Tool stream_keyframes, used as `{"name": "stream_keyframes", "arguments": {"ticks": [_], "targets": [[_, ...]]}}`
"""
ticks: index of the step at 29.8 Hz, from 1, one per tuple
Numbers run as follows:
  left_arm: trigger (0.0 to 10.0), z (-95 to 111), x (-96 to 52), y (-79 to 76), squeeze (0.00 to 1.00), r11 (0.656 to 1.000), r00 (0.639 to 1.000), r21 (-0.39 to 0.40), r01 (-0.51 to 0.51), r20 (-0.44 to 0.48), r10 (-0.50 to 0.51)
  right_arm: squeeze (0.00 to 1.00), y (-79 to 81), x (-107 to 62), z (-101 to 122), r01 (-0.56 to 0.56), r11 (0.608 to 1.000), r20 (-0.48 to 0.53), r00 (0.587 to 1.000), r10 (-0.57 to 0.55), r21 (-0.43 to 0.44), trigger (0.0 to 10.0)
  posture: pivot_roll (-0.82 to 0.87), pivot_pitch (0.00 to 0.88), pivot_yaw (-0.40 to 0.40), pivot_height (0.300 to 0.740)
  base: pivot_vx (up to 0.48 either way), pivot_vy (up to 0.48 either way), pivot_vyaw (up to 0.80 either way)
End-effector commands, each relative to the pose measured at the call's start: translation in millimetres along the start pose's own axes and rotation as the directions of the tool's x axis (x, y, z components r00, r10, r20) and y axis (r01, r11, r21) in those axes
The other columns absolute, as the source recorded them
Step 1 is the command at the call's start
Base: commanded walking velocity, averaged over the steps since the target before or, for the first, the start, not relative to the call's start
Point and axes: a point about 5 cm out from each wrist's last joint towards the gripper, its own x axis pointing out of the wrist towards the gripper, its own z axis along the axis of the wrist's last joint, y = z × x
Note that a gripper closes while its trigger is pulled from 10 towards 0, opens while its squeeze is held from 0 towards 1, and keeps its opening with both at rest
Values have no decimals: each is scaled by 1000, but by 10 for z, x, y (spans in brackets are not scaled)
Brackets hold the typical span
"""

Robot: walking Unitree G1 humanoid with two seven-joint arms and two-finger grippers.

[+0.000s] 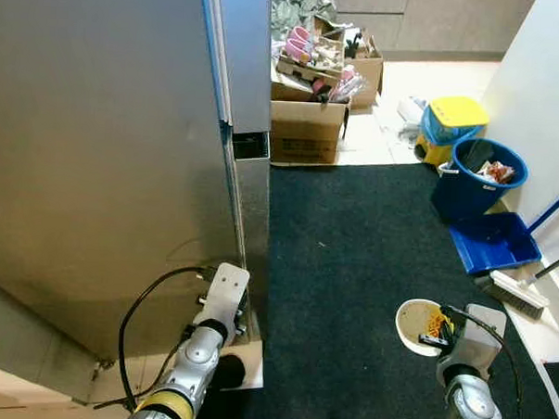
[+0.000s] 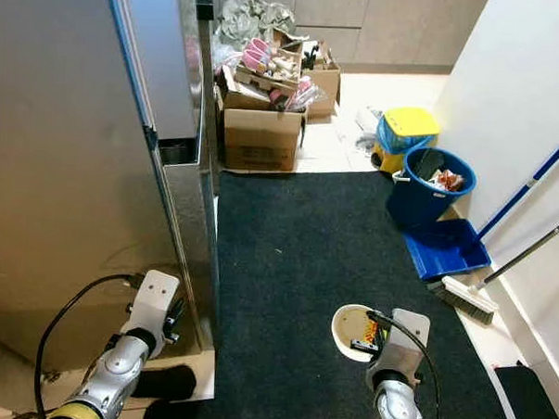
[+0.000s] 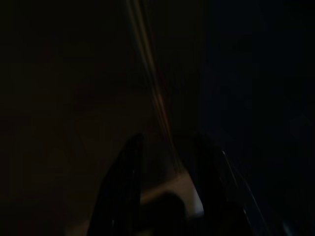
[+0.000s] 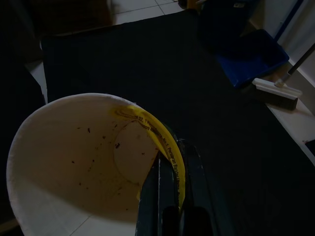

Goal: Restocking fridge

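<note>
Item: paper bowl (image 4: pixel 74 157), white, with a yellow wrapper (image 4: pixel 165 147) lying inside against its wall. Held low over the black carpet (image 1: pixel 351 268), near that carpet's near edge on the robot's right, well apart from the fridge.

Holder: right gripper (image 4: pixel 170 182), fingers clenched on the bowl's rim, pinching rim and wrapper together.

Left gripper (image 3: pixel 165 187): fingers parted, grasping nothing, down beside the bottom corner of the fridge door (image 1: pixel 97 146), with the door's edge running between the two fingers.

Fridge door: steel; interior not visible from here.

Surroundings: cardboard boxes (image 1: pixel 306 127) of goods at the carpet's far edge; blue bucket (image 1: pixel 476 176), yellow-lidded bin (image 1: pixel 450 120), blue dustpan (image 1: pixel 496 242) and brush (image 1: pixel 517 294) along the carpet's right edge.

Step in hand, as judged: carrying the bowl to the fridge while the left arm works the door.

Next move calls for: swinging the door wide enough, turning toward the shelves, and keeping the bowl level so the wrapper stays put.
</note>
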Motion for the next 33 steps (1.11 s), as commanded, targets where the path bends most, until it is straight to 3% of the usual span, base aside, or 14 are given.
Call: {"name": "stream_keyframes", "arguments": {"ticks": [1,9,14,18,21,22,23,26,27,28,29,31,32,33], "targets": [[10000,38,-13,7,0,1000,999,25,-7,37,6,0,-18,-21,-34,4,1000,-3,1000,-4,-8,10000,-25,81,-26,740,0,0,0],[10000,544,-111,69,0,987,952,-101,-126,267,149,0,-24,-28,-35,-5,999,0,1000,5,-33,10000,-24,89,-29,740,0,0,0],[10000,715,-147,114,0,973,921,-134,-190,319,224,0,-20,-23,-32,-7,999,-2,1000,7,-36,10000,-18,88,-32,740,0,0,0],[10000,1042,-69,184,0,950,877,-186,-251,372,304,0,17,-8,-16,-16,999,-2,1000,16,-40,10000,-18,83,-31,740,0,0,0],[10000,1127,-27,163,94,954,880,-203,-222,380,286,0,26,-7,-15,-17,999,-2,1000,17,-41,10000,-21,81,-30,740,0,0,0],[10000,1164,2,150,365,955,881,-206,-212,382,277,0,29,-7,-16,-17,999,-1,1000,17,-40,10000,-23,79,-29,740,0,0,0],[10000,1200,23,139,420,956,883,-210,-202,383,271,0,32,-8,-16,-17,999,-1,1000,17,-39,10000,-26,79,-28,740,0,0,0],[10000,1262,51,119,392,957,884,-220,-189,386,263,0,31,-9,-17,-16,999,0,1000,16,-38,10000,-29,77,-27,740,0,0,0],[10000,1308,63,103,98,958,884,-229,-176,392,256,0,25,-10,-18,-15,999,0,1000,15,-38,10000,-32,75,-25,740,0,0,0],[10000,1341,69,91,98,958,884,-234,-169,394,252,0,21,-11,-19,-14,999,0,1000,14,-38,10000,-32,75,-24,740,0,0,0],[10000,1374,68,76,0,960,882,-230,-158,404,242,0,15,-11,-20,-12,999,0,1000,12,-39,10000,-37,72,-24,740,0,0,0],[10000,1401,57,62,0,963,879,-222,-150,415,233,0,7,-10,-17,-9,999,0,1000,9,-39,10000,-38,70,-23,740,0,0,0],[8235,1413,46,58,0,964,875,-219,-147,425,230,0,3,-9,-14,-7,999,1,1000,7,-39,10000,-38,70,-23,740,0,0,0],[8235,1413,46,58,0,964,875,-219,-147,425,230,0,3,-9,-14,-7,999,1,1000,7,-39,10000,-38,70,-23,740,0,0,0]]}}
